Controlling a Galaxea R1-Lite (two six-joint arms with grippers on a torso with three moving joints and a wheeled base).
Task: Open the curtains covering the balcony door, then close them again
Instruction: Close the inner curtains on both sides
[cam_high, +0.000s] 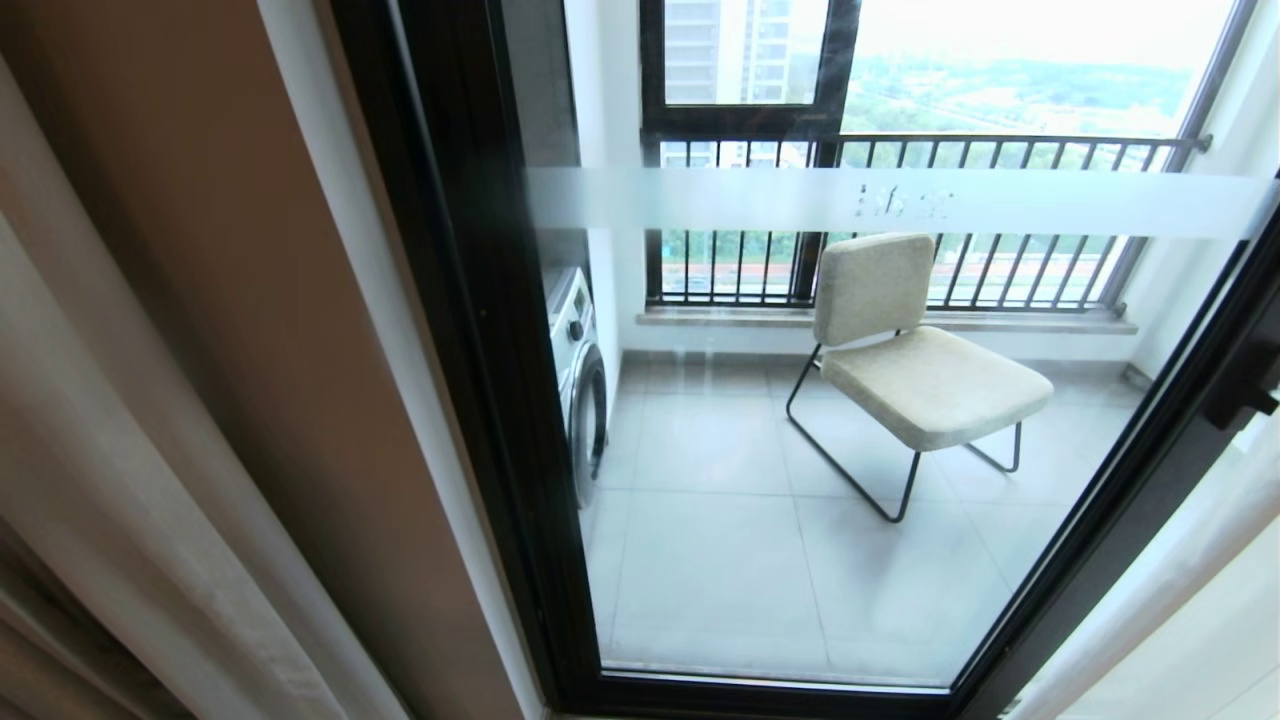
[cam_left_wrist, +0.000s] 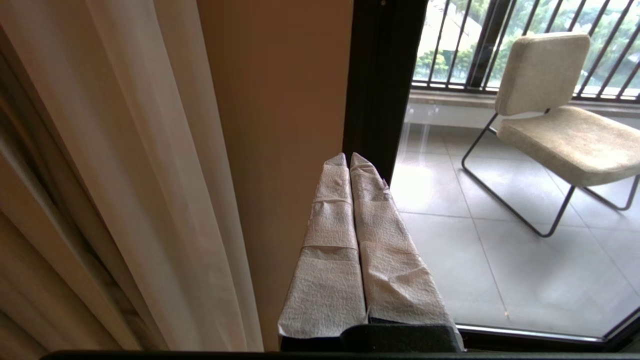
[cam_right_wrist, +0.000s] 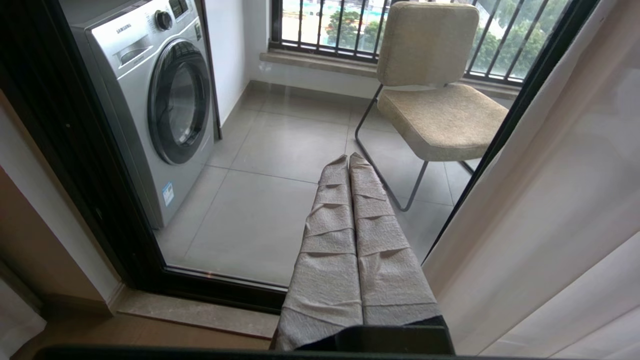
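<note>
Both of your pincers were pressed fully together and gripped nothing: the left gripper (cam_left_wrist: 349, 156), its two fingers (cam_left_wrist: 330, 260) wrapped in pale crinkled padding, pointed at the seam between a tan wall strip (cam_left_wrist: 280, 125) and the black door frame, touching neither, while the right gripper (cam_right_wrist: 348, 157) pointed at the glass low down, just beside the right-hand sheer and clear of it. You had the curtains (cam_high: 90, 480) drawn back to both sides, one bunch gathered at the left edge of the head view with white sheer over thicker beige folds, one pale sheer (cam_right_wrist: 560, 200) at the right. Between them the balcony door (cam_high: 480, 330) stood uncovered, its single pane crossed by one frosted white band (cam_high: 900, 203) with small characters. Through the glass you could see a balcony floored in large grey tiles (cam_high: 720, 560), holding one beige padded chair (cam_high: 915, 350) on a thin black frame and one silver front-loading washing machine (cam_right_wrist: 155, 100) against the left wall. Behind them ran one black-barred railing (cam_high: 900, 260) under a smaller black-framed window, with greenery and buildings beyond.
</note>
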